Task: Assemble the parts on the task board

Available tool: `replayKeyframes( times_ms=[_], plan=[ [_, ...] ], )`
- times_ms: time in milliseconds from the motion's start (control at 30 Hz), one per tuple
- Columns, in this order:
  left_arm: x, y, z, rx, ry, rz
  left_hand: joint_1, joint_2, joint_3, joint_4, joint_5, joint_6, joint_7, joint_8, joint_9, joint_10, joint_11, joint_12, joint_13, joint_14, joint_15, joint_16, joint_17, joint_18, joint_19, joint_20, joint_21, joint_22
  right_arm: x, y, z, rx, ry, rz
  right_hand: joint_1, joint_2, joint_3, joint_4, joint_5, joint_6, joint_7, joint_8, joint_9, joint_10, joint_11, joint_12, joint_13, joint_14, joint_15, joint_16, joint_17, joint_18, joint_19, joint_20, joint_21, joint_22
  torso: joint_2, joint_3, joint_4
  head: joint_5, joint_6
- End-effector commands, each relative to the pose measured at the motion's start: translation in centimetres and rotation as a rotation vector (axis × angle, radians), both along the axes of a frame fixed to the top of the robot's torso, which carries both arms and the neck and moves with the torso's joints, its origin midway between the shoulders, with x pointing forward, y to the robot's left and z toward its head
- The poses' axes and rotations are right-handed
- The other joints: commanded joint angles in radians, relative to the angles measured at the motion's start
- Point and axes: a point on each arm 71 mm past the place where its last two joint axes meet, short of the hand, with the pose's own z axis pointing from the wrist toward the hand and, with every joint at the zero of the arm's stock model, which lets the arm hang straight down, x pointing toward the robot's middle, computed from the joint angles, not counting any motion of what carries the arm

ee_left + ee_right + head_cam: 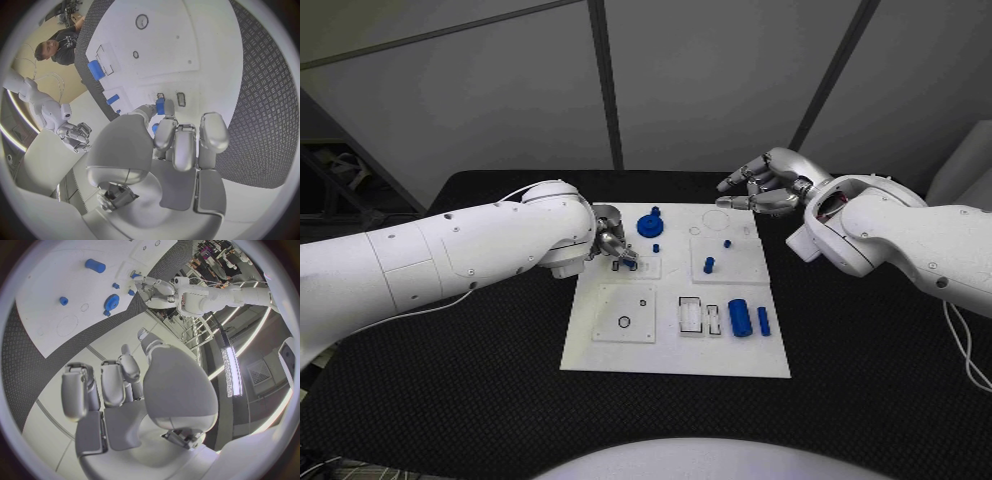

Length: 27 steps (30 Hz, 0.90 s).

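Note:
The white task board (635,355) lies mid-table. My left hand (609,246) hovers over the board's far left part and pinches a small blue piece (160,106) between thumb and a finger, just above two small rectangular slots (181,98). On the board there are a blue gear-like part (651,224), small pegs (708,265), a thick blue cylinder (738,317) and a slim one (763,320). My right hand (762,186) hangs by the board's far right corner, fingers loosely bent and holding nothing; its wrist view shows its empty palm (134,400).
The black table (473,400) surrounds the board. A raised white block with a ring (626,316) and a rectangular recess (691,314) occupy the board's near half. Grey wall panels stand behind the table.

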Motion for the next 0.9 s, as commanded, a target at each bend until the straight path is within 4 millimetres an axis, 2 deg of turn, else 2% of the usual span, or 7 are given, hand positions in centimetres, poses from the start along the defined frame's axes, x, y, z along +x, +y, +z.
replayKeyframes(
  times_ms=[33,900],
  plan=[
    [0.01,-0.06,-0.03,0.022,-0.001,-0.017,-0.005,0.006,0.209,-0.201,-0.003,0.006,0.001,-0.003,0.002,0.055,-0.007,0.0,0.128,0.065,-0.005,0.006,0.087,0.008,0.006,-0.003,0.003,0.001,0.0,0.16,0.13,0.006,0.0,0.013,0.004,-0.001,0.001,0.005,0.006,0.008,0.001,0.002,0.001,0.005,-0.004,0.001,0.0,0.022,-0.002,-0.002,0.001,0.011,0.025,0.0,-0.004,0.141,0.0,0.0004,0.0006,0.001,-0.001],
    [-0.26,-0.49,-0.31,0.029,0.019,-0.042,-0.007,0.006,0.212,-0.204,-0.003,0.007,0.001,-0.004,0.004,0.055,-0.007,-0.006,0.127,0.065,-0.005,0.006,0.087,0.009,0.004,-0.003,0.002,-0.001,0.05,0.27,0.02,0.008,0.013,0.017,0.003,0.0,0.001,0.006,0.006,0.008,0.001,0.002,0.001,0.006,-0.004,0.003,0.002,0.023,-0.002,-0.001,0.003,0.01,0.027,0.0,-0.003,0.143,0.0,0.0009,0.0008,0.0,-0.005]
  ],
)
